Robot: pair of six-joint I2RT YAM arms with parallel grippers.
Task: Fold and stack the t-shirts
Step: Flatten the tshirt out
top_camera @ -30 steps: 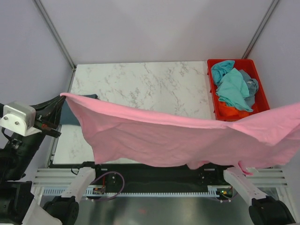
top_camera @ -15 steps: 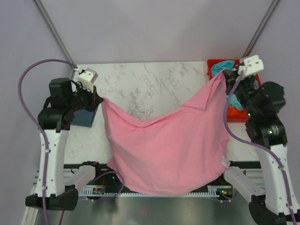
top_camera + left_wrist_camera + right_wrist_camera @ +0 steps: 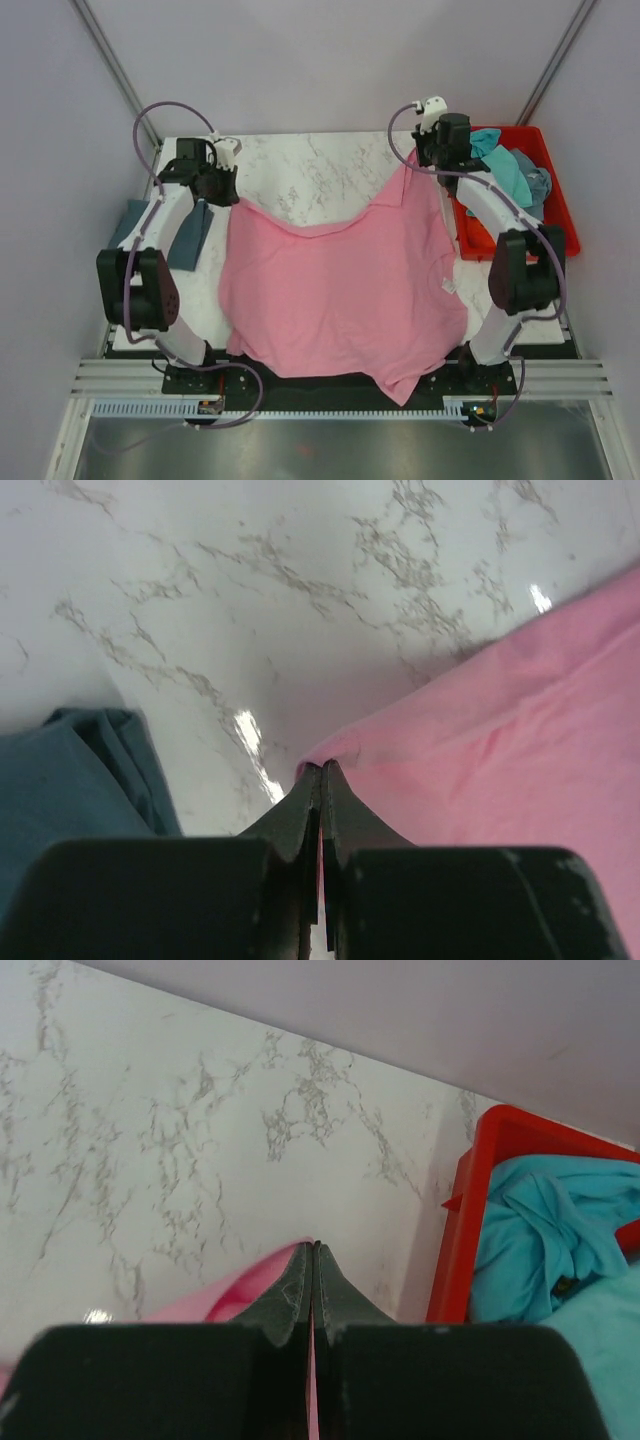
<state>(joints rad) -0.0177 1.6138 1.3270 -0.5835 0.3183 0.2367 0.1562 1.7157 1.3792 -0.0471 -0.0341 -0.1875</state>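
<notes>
- Pink t-shirt (image 3: 340,290) is held spread out over the table (image 3: 320,165), left of the red crate (image 3: 558,215), with no fold made yet.
- Left gripper (image 3: 321,772) and right gripper (image 3: 313,1250) are each pinched shut on a far corner of it.
- Turquoise shirts (image 3: 495,180) wait inside the crate.
- A slate-blue shirt (image 3: 190,235) lies far left of the crate and looks folded.

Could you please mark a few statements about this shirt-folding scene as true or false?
1. The left gripper and the right gripper are each shut on a far corner of the pink shirt. True.
2. The red crate is empty. False: it holds turquoise shirts.
3. A dark blue shirt lies on the table beside the pink shirt, on the left arm's side. True.
4. The pink shirt is folded into a small neat square. False: it is held spread open, its near edge hanging over the table's front.
</notes>
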